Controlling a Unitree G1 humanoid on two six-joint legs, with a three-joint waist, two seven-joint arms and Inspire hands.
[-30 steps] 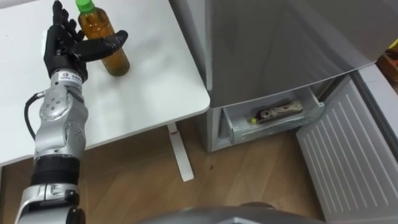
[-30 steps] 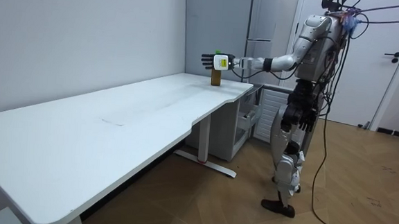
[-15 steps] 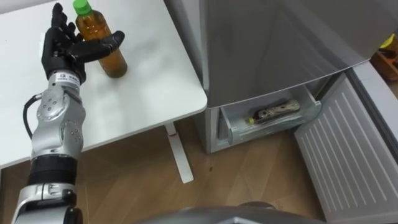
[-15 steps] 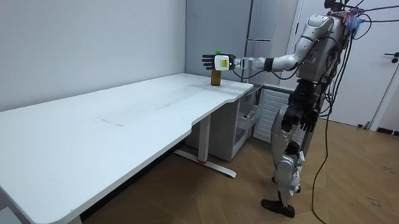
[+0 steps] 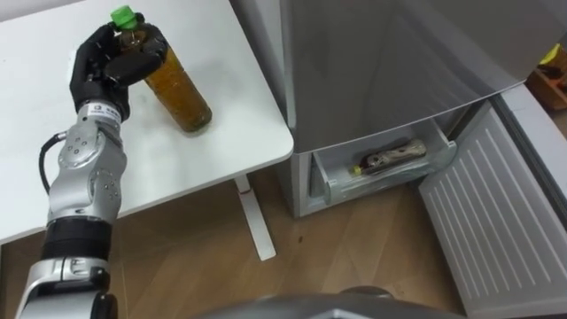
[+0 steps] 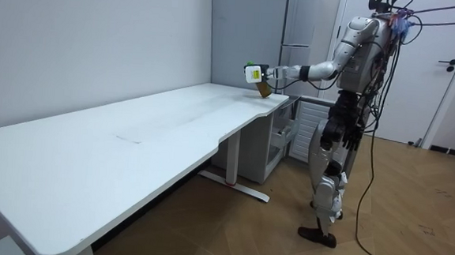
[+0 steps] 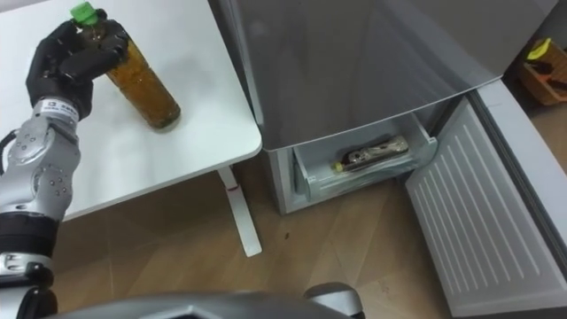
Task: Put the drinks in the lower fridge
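An amber drink bottle (image 5: 180, 94) with a green cap (image 5: 121, 15) leans on the white table (image 5: 226, 133), its base toward the fridge. My left hand (image 5: 106, 62) is shut on the bottle's neck and shoulder, fingers curled round it. The lower fridge drawer (image 5: 332, 182) stands pulled out, and another bottle (image 5: 390, 159) lies inside on its side. In the room view I stand beside the fridge with my left arm stretched over the table corner, the hand (image 6: 254, 72) on the tilted bottle (image 6: 265, 88). My right hand (image 6: 329, 136) hangs by my hip.
The grey fridge body (image 5: 390, 53) rises right of the table. Its lower door (image 5: 496, 221) swings open toward the right, over the wooden floor (image 5: 354, 257). The table's rounded corner (image 5: 285, 146) and its leg (image 5: 252, 217) stand just left of the fridge.
My left hand has curled from straight fingers beside the bottle to a grip on its top. The bottle has gone from upright to tilted, base shifted toward the fridge.
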